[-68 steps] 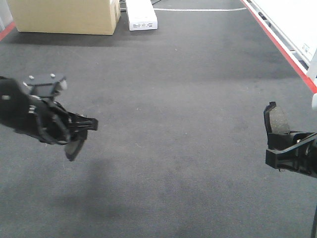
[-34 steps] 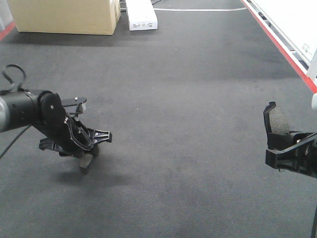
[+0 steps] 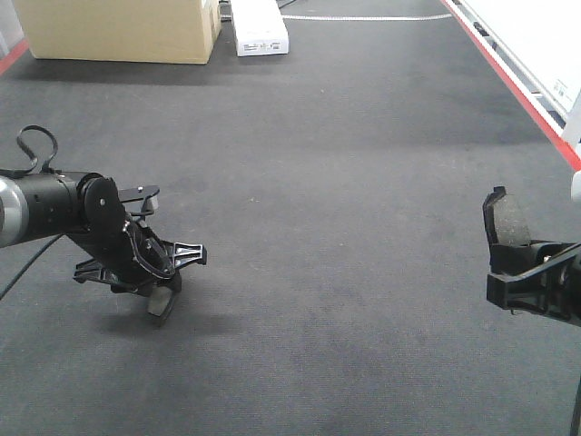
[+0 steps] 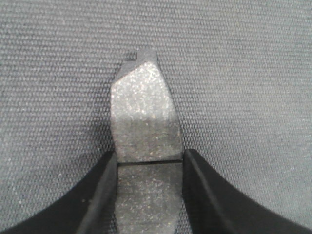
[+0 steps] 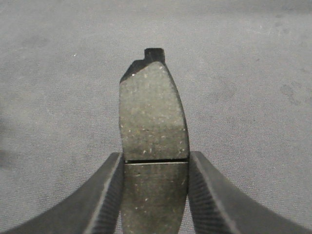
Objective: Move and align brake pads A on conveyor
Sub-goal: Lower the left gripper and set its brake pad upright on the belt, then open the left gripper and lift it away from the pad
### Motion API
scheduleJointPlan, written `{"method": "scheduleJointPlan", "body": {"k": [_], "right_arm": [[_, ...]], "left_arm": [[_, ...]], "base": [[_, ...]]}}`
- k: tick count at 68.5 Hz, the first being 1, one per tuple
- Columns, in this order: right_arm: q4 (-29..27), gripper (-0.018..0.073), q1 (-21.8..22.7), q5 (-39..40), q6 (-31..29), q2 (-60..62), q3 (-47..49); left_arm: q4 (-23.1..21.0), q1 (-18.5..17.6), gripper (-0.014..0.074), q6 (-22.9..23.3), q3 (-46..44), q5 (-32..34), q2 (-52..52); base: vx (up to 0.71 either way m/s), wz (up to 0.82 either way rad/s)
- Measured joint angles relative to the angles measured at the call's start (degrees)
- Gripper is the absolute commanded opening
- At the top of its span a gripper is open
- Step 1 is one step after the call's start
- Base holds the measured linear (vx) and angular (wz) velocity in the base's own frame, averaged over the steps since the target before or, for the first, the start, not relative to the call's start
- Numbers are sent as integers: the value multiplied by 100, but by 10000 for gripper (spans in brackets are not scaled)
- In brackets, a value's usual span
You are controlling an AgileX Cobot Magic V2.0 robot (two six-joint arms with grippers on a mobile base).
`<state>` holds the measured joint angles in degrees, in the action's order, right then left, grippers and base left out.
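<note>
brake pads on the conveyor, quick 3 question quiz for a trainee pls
1. True or false: the right gripper holds a brake pad clear of the conveyor.
2. The left gripper has its pad: A released flat, B gripped, down near the conveyor, C missing.
3. What stands at the far left, beyond the arms?
Key: 1 true; 2 B; 3 a cardboard box.

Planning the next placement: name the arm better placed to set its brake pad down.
Probably left. The left hand holds its brake pad low, almost on the conveyor; the right hand holds the other pad upright, higher.
</note>
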<state>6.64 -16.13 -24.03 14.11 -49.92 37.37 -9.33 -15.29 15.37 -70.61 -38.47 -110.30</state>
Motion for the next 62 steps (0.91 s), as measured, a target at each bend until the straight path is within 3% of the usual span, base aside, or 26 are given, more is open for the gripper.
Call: {"method": "scheduleJointPlan", "body": {"k": [15, 27, 39, 62], "right_arm": [[0, 96, 0, 0, 0, 0, 0], [0, 96, 0, 0, 0, 0, 0], [0, 96, 0, 0, 0, 0, 0], [0, 96, 0, 0, 0, 0, 0]], "left_arm": [[238, 0, 501, 20, 0, 32, 200], [622, 0, 498, 20, 0, 47, 708], [875, 0, 432, 20, 354, 177, 1535], [1152, 0, 206, 20, 1755, 615, 3914]], "base": [[0, 0], [0, 0], [0, 0], [0, 0]]}}
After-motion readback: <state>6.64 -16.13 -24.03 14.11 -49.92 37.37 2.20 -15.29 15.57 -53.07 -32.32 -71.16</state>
